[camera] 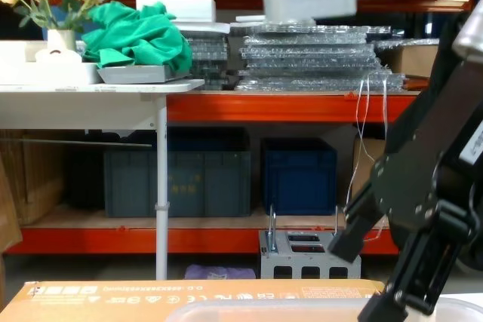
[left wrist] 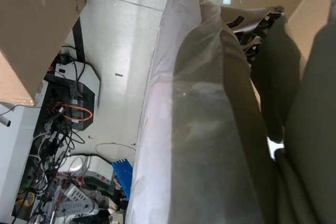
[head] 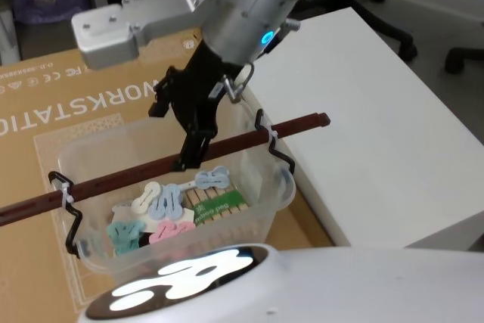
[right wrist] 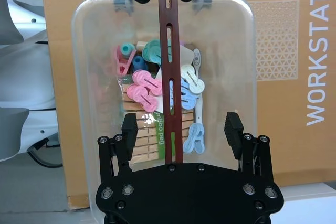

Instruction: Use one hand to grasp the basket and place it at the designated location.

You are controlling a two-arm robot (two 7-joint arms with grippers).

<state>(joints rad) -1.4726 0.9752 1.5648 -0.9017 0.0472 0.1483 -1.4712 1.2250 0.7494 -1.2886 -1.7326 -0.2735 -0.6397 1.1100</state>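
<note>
The basket [head: 261,213] is a translucent white tub standing on a cardboard box, with coloured clothes pegs [head: 162,213] inside. A long red-brown bar handle [head: 144,178] runs across its top, held by black hooks [head: 276,149]. My right gripper [head: 189,158] hangs from above at the middle of the bar. In the right wrist view the right gripper [right wrist: 181,124] is open, one finger on each side of the handle [right wrist: 169,51], not touching it, above the basket [right wrist: 89,51]. The basket's rim [camera: 302,308] shows at the chest view's lower edge.
The cardboard box [head: 45,111] printed WORKSTATION carries the basket. A white table [head: 378,111] lies right beside it. Across the room are orange shelving, dark blue crates [camera: 298,175], a small grey metal crate [camera: 309,250] and a white table with flowers [camera: 83,84].
</note>
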